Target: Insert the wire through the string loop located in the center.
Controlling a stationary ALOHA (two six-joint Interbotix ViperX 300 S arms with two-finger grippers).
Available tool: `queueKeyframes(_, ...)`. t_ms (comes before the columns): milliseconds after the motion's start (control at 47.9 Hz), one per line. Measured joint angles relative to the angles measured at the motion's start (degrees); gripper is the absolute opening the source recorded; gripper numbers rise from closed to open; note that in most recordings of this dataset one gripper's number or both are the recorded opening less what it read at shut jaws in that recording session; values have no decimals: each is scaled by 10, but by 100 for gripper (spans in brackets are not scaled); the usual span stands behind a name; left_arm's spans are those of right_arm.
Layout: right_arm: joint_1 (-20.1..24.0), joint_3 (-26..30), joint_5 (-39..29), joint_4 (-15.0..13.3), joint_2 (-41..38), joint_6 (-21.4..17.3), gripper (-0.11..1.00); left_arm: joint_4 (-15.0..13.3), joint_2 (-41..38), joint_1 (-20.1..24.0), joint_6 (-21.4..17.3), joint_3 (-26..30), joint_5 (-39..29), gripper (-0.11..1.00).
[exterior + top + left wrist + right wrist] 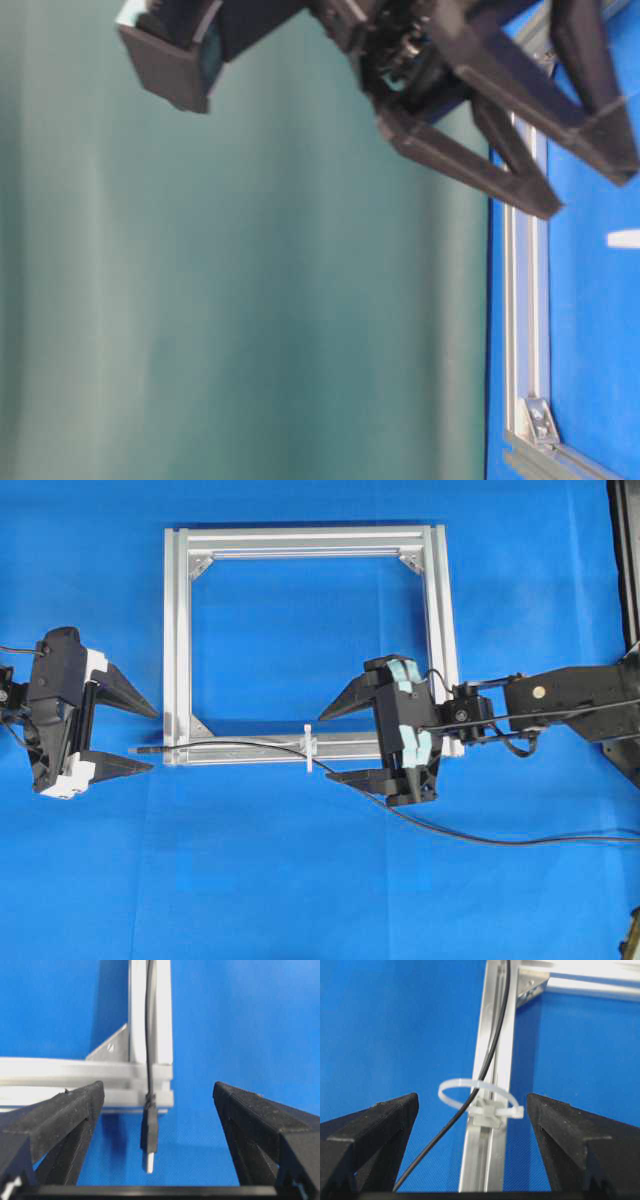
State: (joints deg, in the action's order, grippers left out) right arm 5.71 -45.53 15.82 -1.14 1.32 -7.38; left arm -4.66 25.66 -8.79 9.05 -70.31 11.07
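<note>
Thin black wire (487, 1062) already ran through the small white string loop (470, 1091) — threading looked complete. My left end effector (143, 738) and right end effector (323, 747) stood wide, empty; next move, as I judged: retract clear.

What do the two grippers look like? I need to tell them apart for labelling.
Both are black with long tapered wedge jaws. The left gripper carries white blocks on its body; the right gripper carries pale teal ones, and thin black cables loop along its arm.
</note>
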Motion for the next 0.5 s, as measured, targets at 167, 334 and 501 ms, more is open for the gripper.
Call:
queueKeyframes(167,-1,0,-15,0,25,0,80,0,20,0,0,10,-16,85)
queueKeyframes(334,-2,0,-18,0,35,0,80,0,30,0,-2,14,-20,85)
queueKeyframes(501,-2,0,-19,-1,35,0,80,0,30,0,-1,14,-23,85)
